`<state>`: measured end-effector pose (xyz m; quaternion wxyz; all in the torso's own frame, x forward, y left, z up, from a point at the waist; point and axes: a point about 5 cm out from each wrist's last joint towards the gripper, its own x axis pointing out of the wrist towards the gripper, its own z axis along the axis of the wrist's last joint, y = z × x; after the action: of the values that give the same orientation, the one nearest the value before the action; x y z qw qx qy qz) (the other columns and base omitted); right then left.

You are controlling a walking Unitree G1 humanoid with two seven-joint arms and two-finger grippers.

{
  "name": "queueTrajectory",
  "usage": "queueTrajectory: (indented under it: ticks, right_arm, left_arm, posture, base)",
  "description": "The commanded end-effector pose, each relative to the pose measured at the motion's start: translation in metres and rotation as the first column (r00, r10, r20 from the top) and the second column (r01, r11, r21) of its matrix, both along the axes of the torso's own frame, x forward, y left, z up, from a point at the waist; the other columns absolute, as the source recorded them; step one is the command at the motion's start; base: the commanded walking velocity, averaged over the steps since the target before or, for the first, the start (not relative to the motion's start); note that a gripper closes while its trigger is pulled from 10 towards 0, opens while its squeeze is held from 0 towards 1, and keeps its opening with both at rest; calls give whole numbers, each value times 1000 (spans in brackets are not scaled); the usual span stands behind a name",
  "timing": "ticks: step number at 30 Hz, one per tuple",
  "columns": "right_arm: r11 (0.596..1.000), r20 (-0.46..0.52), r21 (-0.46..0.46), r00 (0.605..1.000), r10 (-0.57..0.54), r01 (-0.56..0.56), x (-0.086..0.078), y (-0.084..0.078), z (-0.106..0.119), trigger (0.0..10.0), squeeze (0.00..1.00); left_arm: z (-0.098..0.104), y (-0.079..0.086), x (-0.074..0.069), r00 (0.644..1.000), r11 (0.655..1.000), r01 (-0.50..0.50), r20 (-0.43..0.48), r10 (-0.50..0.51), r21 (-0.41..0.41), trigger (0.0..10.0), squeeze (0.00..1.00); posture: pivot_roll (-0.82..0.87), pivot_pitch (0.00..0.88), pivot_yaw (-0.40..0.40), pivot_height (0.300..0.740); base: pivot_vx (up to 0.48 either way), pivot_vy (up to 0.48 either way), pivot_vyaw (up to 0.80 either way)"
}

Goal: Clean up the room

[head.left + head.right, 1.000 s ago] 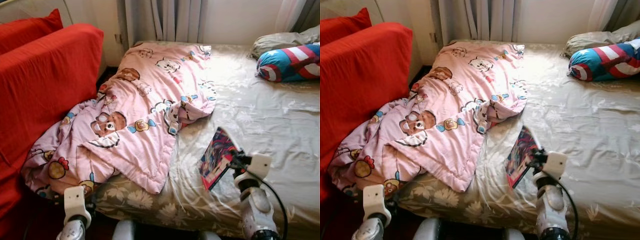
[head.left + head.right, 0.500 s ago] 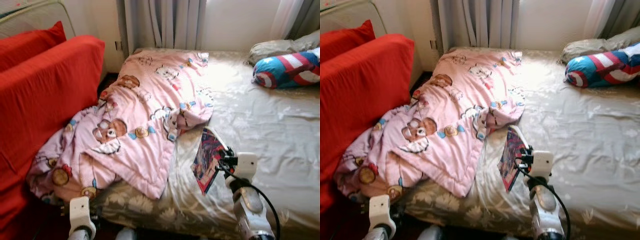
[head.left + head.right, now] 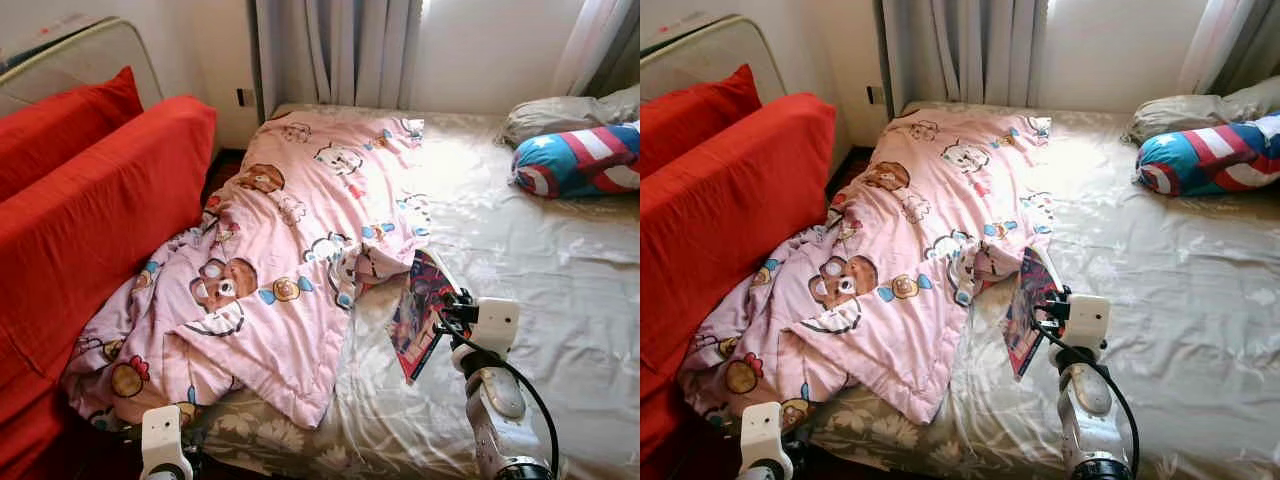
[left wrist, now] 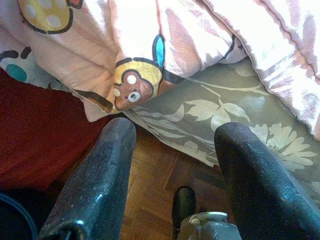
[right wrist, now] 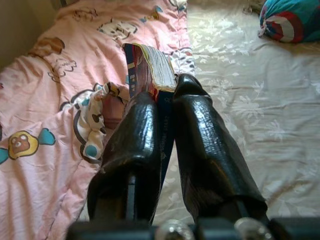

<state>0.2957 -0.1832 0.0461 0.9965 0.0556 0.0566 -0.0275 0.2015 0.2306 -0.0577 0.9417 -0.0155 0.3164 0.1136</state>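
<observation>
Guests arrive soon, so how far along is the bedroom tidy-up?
Early stage. In hand: the right claw is shut on a colourful book, held upright above the bed. Nothing looks finished: the pink cartoon blanket lies rumpled, spilling off the bed edge against the red sofa. The blue, red and white pillow sits near the head end. The left claw hangs open and idle by the bed's edge.

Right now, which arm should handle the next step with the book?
Right. The right gripper is already shut on the book, holding it on edge above the bed sheet. The left gripper hangs open, low by the bed's edge beside the pink quilt, far from the book.
</observation>
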Motion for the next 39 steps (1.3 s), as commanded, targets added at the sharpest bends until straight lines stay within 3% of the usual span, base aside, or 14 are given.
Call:
queueTrajectory:
  ticks: [1, 5, 39]
  right_arm:
    - [999, 19, 3, 999, -34, 34, 4, -5, 8, 10000, 0]
    - [998, -1, 10, 998, -62, 62, 2, -8, 5, 10000, 0]
    - [997, 15, 17, 998, -69, 69, 6, -3, 10, 10000, 0]
  left_arm:
    - [-4, 0, -7, 999, 1000, 0, -32, 0, 4, 10000, 0]
    - [-5, -1, -7, 999, 1000, 2, -32, -1, 8, 10000, 0]
    - [-5, -2, -7, 1000, 1000, 9, -29, -9, 6, 10000, 0]
  posture:
    - [-57, 0, -27, 739]
    - [-60, 0, -26, 739]
    - [-60, 0, -16, 739]
  base:
    - [0, -277, -613]
    - [0, -294, -684]
    - [0, -300, 0]
